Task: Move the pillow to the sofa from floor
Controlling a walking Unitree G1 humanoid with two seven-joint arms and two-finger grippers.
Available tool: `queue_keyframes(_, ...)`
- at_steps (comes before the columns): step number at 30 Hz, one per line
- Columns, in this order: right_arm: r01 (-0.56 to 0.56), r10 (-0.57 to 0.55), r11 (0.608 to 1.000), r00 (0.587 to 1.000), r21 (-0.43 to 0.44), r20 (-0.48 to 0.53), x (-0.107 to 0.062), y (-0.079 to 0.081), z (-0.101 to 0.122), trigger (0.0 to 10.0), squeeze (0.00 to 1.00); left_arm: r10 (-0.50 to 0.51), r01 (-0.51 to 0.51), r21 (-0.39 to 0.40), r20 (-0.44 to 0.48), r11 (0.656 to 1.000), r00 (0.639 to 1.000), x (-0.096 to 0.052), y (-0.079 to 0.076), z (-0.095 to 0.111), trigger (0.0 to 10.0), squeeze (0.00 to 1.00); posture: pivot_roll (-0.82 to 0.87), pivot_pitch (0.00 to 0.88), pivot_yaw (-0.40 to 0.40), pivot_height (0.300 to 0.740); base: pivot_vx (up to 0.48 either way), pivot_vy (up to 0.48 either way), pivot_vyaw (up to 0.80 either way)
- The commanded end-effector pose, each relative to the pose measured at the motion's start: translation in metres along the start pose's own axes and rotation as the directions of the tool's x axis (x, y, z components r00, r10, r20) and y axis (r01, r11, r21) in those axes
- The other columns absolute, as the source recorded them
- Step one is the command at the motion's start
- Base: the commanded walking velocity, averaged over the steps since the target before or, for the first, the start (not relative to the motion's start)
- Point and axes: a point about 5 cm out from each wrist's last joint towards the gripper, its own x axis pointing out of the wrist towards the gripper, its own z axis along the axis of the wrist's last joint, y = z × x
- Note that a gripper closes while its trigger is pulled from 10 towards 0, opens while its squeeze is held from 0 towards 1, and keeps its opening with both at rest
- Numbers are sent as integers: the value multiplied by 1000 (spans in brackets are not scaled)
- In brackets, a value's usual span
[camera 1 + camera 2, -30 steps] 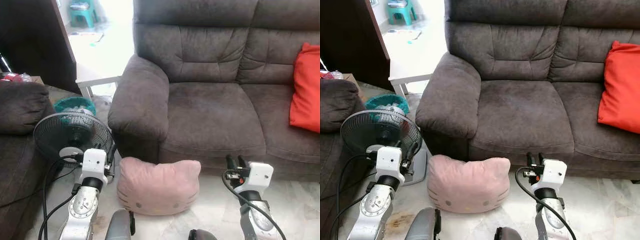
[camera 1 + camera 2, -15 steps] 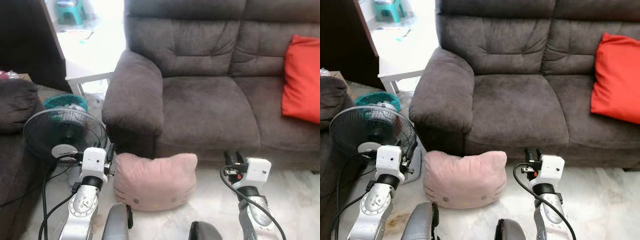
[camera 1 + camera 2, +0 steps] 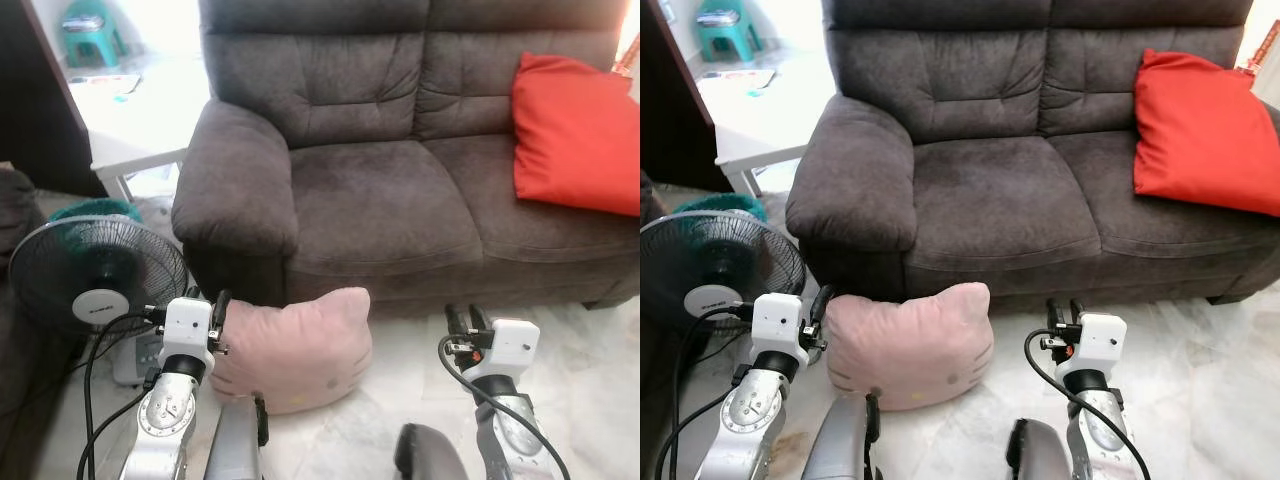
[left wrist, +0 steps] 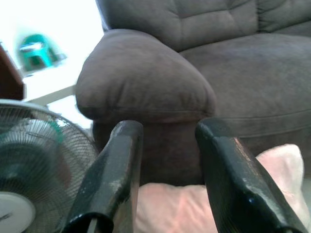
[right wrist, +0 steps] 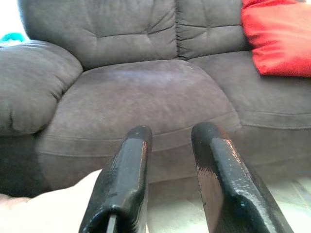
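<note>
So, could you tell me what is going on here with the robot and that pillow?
The robot stands facing the grey sofa, with the pink pillow on the floor against the sofa's front. The left gripper is beside the pillow's edge, fingers open, and the right gripper hovers open over the floor to the pillow's other side. Neither holds anything. A red cushion lies on the sofa seat, and a fan stands beside the sofa's arm.

Silver arms w/ white wrist blocks, black cables, black-fingered tools.

A home living room: sofa (image 3: 380, 180), standing fan (image 3: 95, 275), tiled floor (image 3: 590, 370).
</note>
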Motion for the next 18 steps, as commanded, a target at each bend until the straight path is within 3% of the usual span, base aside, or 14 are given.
queue_keyframes(1,6,-6,1000,1000,-6,-6,-1,-3,-2,10000,0,5,-5,-13,-22,1000,1000,-1,-1,-4,10000,0,82,43,-22,563,0,0,0)
queue_keyframes(6,-25,24,999,1000,-33,-16,-1,0,-4,10000,0,75,-79,-45,-94,996,993,-3,7,-17,10000,0,85,42,-18,563,0,0,83)
queue_keyframes(18,-52,51,998,998,-29,-21,-2,3,-6,10000,0,97,-103,-51,-112,993,989,-2,9,-20,10000,0,86,46,-17,563,0,0,733)
